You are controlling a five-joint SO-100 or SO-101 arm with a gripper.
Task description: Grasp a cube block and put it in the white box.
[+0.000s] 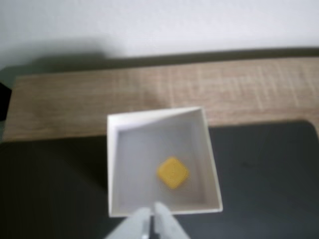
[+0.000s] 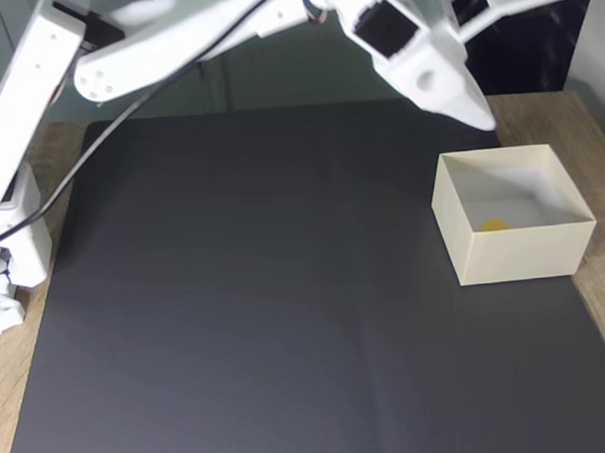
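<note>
A light wood-grain surface [image 2: 592, 112] carries everything, showing as bare strips along the left, right and upper-right edges of the fixed view. A large black mat [image 2: 256, 308] lies flat on it and covers most of that frame. The white box [image 2: 522, 254] sits on the mat at the right of the frame, close to the mat's right edge. The arm's white base [image 2: 11, 266] stands at the left edge, partly on the bare wood.
</note>
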